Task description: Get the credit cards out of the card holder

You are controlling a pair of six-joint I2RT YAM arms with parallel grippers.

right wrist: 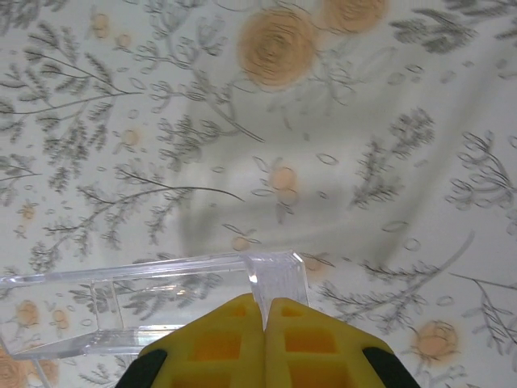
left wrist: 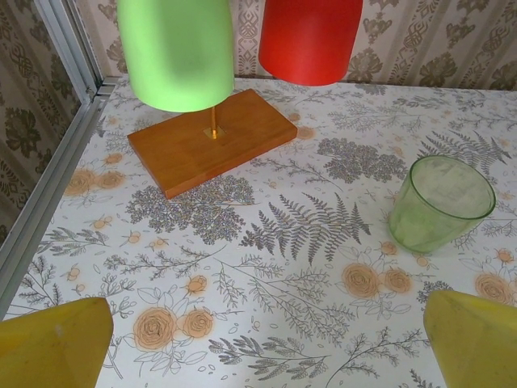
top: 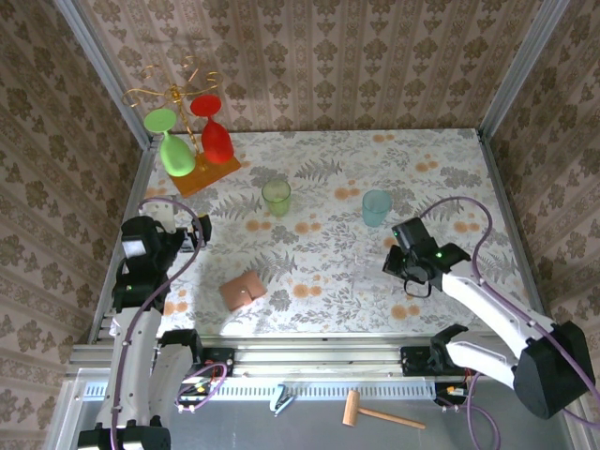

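The card holder [top: 243, 292] lies near-right of the wide-open, empty left end effector [left wrist: 266, 343], farther from the fully closed right end effector [right wrist: 265, 314].

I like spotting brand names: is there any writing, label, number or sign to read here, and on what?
None: no word, number or logo can be read.
The card holder, the green cup, the blue cup and the wooden base look bare.
A small green light glows on the right arm, without text.
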